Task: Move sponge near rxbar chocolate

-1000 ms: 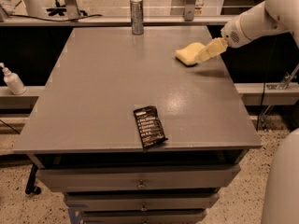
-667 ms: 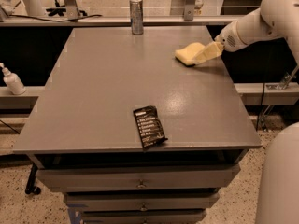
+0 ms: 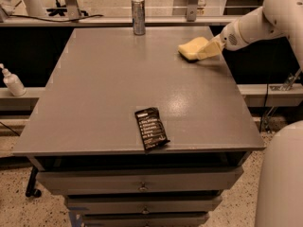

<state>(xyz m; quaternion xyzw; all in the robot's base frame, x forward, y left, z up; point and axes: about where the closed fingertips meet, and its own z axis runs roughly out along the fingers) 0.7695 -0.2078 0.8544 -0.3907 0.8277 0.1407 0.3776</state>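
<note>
One question from poster_a: where's the sponge to be found, and is it being held by the claw?

poster_b: It's seen lying flat at the far right of the grey table, close to the right edge. The gripper is set right up against its right side, at the end of the white arm extended in from the right. Whether the claw is clamped on it or just resting there can't be told, tbh. The rxbar chocolate is laid well apart from it, near the front edge around the middle, slightly angled. A silver can is stood upright at the back edge, left of the sponge. Drawers are fitted under the tabletop, and a white pump bottle is parked on a ledge off to the left.
</note>
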